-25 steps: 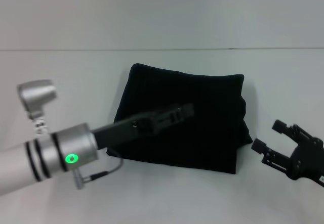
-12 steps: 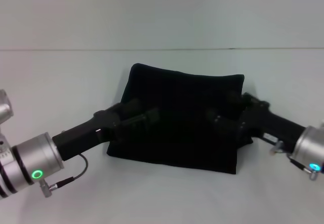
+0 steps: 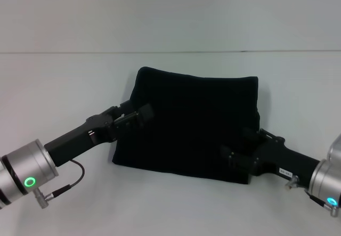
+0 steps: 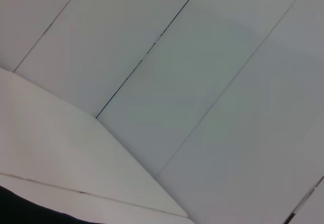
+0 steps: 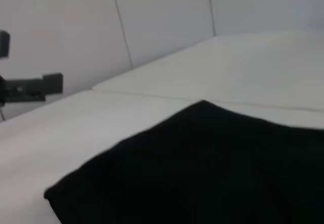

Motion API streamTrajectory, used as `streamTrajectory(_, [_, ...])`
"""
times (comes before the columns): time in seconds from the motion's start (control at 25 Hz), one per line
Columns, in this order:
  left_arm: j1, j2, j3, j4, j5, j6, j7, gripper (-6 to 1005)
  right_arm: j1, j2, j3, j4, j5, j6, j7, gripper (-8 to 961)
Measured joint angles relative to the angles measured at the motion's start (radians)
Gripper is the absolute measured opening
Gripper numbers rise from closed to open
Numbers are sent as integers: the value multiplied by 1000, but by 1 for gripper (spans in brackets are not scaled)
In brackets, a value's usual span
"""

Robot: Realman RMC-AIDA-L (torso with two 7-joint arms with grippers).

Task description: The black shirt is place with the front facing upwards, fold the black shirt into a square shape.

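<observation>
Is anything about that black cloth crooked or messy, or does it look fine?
Mostly fine. The black shirt lies as a compact folded block, slightly skewed on the table, with a little bulge at its right edge. Nothing looks spilled or damaged.

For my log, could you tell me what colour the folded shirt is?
Plain black; the shirt shows best in the head view.

Black shirt (image 3: 197, 124), folded rectangle, flat on table.

My right pincer (image 3: 238, 152) blends into the black shirt (image 3: 194, 124); its fingers are spread wide, as are my left pincer's (image 3: 139, 114).
</observation>
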Motion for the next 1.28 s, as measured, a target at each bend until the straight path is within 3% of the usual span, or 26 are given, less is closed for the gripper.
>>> streamTrajectory(0.2, [-13,1,1,0,0,-14,-49,938,-18,-1,4,0,3,-13,-5,919])
streamTrajectory(0.36, [-32,8,4,3,1,-59,-155,932,-53,-5,13,-34,8,-116,-11,919])
streamTrajectory(0.56, [-94,34,25,3,21,-240,-456,925,-143,-8,10,-95,5,-313,-46,919])
streamTrajectory(0.68, [-145,53,78,9,93,-376,-670,920,-202,-10,1,-114,-13,-392,-61,919])
streamTrajectory(0.76, [-174,61,98,8,135,-419,-725,917,-234,-10,-1,-122,-41,-421,-64,919])
streamTrajectory(0.96, [-214,59,149,5,161,-512,-732,910,-285,-9,-2,-128,-90,-442,-83,919])
streamTrajectory(1.28, [-219,45,163,10,160,-604,-699,897,-291,-10,-2,-127,-111,-445,-84,919])
